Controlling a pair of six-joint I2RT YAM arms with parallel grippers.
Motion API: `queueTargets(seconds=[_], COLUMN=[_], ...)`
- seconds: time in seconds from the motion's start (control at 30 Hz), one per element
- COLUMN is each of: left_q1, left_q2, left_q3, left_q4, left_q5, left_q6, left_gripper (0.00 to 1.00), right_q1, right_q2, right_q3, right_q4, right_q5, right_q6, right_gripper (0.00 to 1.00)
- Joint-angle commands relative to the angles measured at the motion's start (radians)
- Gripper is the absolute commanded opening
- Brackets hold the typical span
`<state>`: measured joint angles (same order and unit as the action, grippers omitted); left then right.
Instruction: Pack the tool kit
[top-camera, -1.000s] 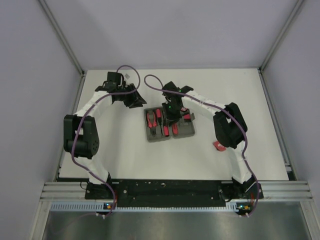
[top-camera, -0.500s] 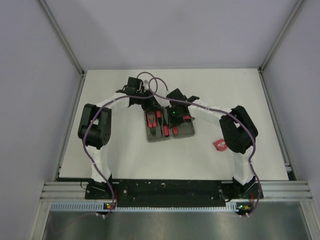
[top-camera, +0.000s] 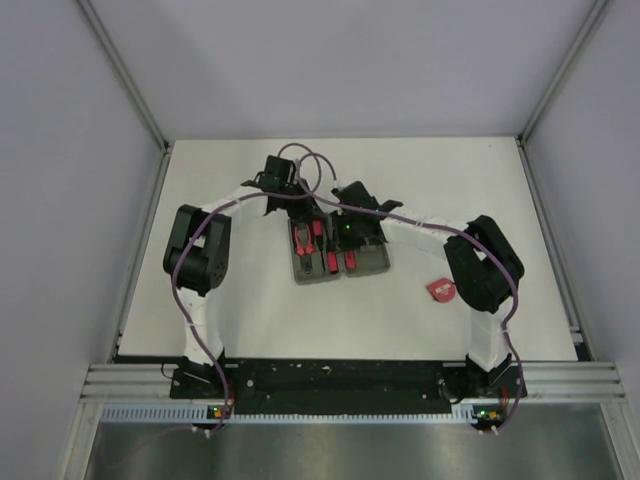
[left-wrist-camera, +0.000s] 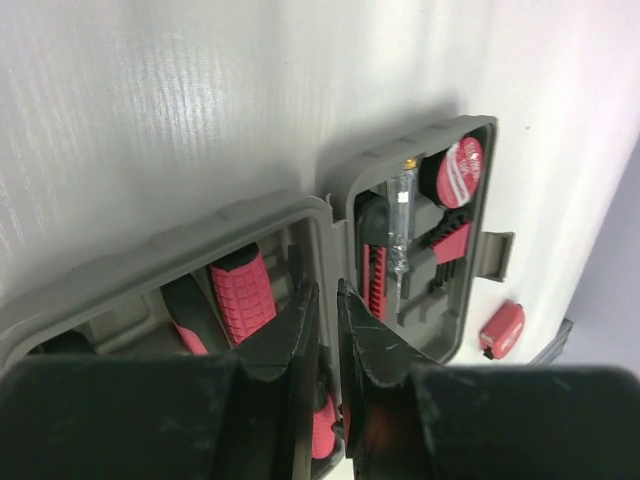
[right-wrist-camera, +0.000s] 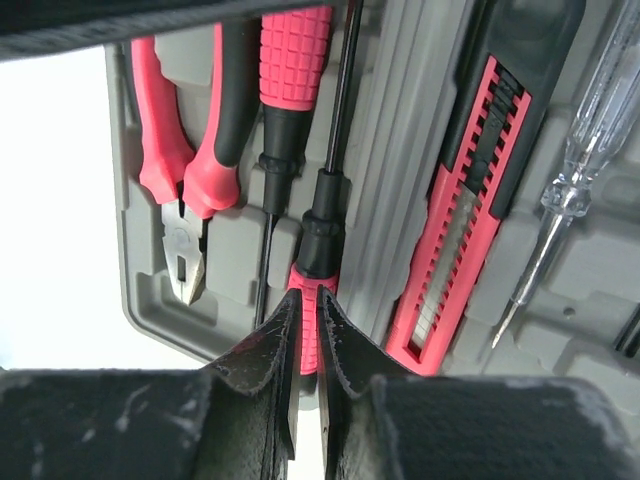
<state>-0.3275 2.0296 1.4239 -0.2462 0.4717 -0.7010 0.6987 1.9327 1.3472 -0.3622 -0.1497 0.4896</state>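
The grey case (top-camera: 370, 262) lies open at mid-table, its two halves flat. In the right wrist view its left half (right-wrist-camera: 140, 290) holds red-and-black pliers (right-wrist-camera: 190, 170) and two screwdrivers (right-wrist-camera: 295, 60). The right half holds a red-and-black knife (right-wrist-camera: 465, 200) and a clear tester screwdriver (right-wrist-camera: 575, 170). The red tape measure (top-camera: 440, 290) lies on the table right of the case and also shows in the left wrist view (left-wrist-camera: 502, 330). My left gripper (left-wrist-camera: 327, 288) is shut and empty over the case's hinge. My right gripper (right-wrist-camera: 305, 295) is shut just above a screwdriver's red handle.
A round red piece (left-wrist-camera: 460, 172) sits in the far corner of the case's right half. The case's latch tab (left-wrist-camera: 492, 255) sticks out toward the tape measure. Metal frame rails (top-camera: 130, 80) and grey walls bound the table on three sides.
My left arm has swung right from the back left of the table to the case's far edge. My right gripper has shifted slightly over the case.
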Motion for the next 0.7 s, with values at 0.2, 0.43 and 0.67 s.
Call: queueTargets(seconds=[0.2,0.43,0.67], left_q1=[-0.042,-0.076,-0.105], left_q2=[0.064,0.084,0.112], left_q3=[0.041,0.073,0.118], left_q4=[-0.002,-0.071,-0.162], left_q5=[-0.097,-0.188,-0.266], left_q6=[0.061,0.080,0.084], left_gripper=[0.16,0.10,0.02], right_q1=[0.022,0.028,0.033], right_q2=[-0.021,0.008,0.040], right_q3=[-0.022,-0.048,-0.060], right_q4=[0.075,0.063,0.040], right_q5=[0.015,0.021,0.033], right_q6=[-0.017,-0.019,-0.025], right_gripper=[0.05,0.00,0.00])
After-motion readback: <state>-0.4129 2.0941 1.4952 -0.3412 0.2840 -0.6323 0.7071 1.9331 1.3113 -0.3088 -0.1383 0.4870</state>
